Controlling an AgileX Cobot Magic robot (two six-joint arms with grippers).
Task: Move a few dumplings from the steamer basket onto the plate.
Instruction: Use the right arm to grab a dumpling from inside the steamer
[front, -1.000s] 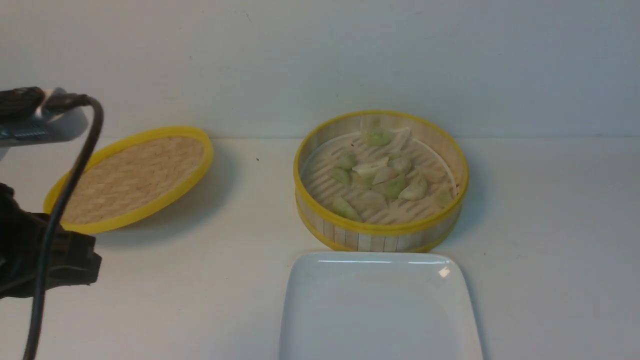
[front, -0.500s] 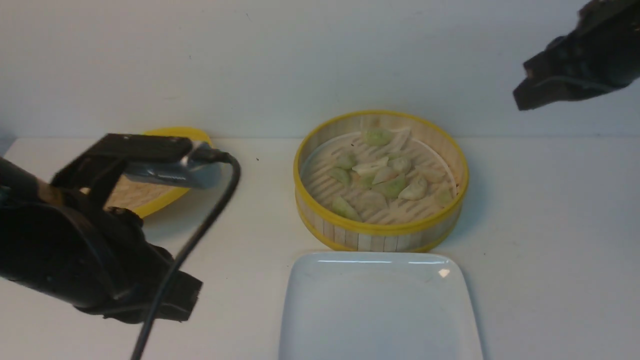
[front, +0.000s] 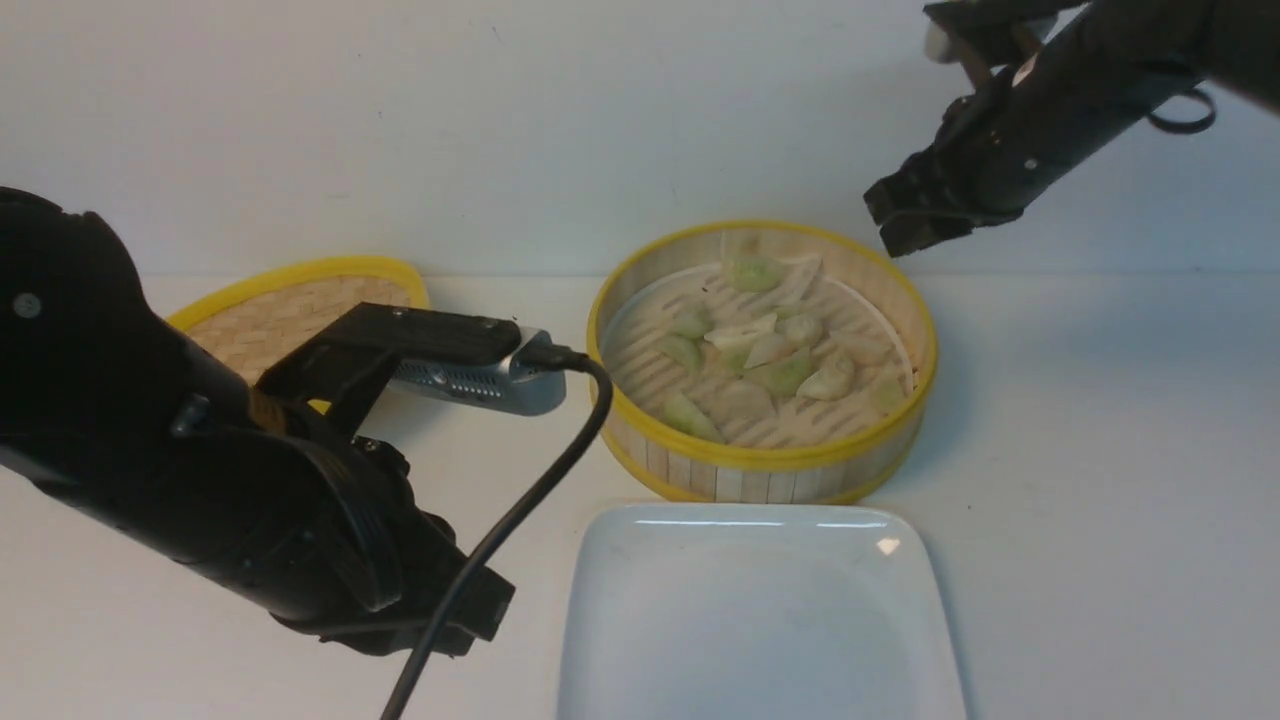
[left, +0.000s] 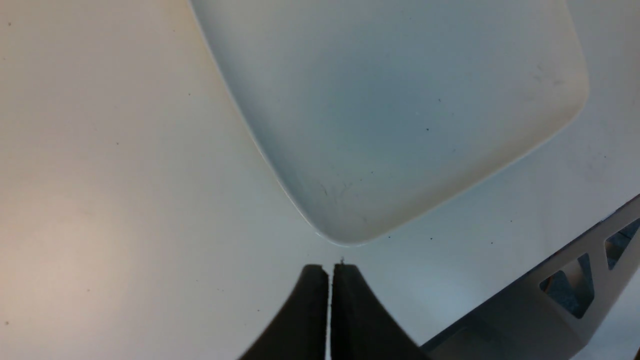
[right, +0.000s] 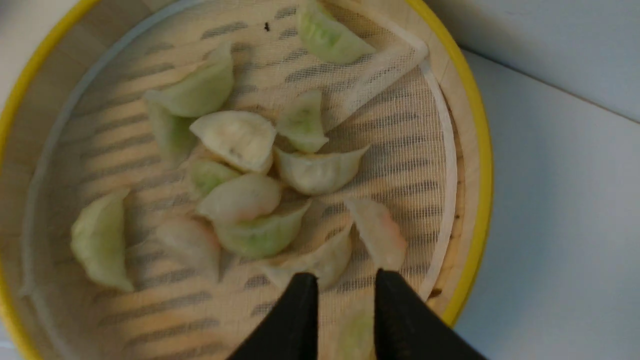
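Since the earlier frames both arms have been swung inward. The left arm has been carried from the left edge toward the middle, and the right arm, out of view a second ago, has been brought in from the upper right.

At the left of the front view, the woven lid (front: 290, 310) is seen lying on the desk (front: 1100, 450), and its near part is covered by the left arm. The left hand (left: 330, 267) is held well above the desk beside the plate's left edge. In the left wrist view its fingers are pressed almost together, with only a thin slit left between them, and nothing is gripped. A rounded corner of the plate (left: 390, 115) is seen just beyond the fingertips.

At the centre, the steamer basket (front: 760, 460) is set on the desk, and the dumplings (front: 780, 350) are scattered over its mesh-lined floor. The plate is placed just in front of the basket, on the robot's side, and is cut off by the picture's lower edge.

At the right, the right hand (right: 346, 277) is held in the air above the basket's far right rim. Its fingers are parted by a narrow gap, and nothing is held between them.
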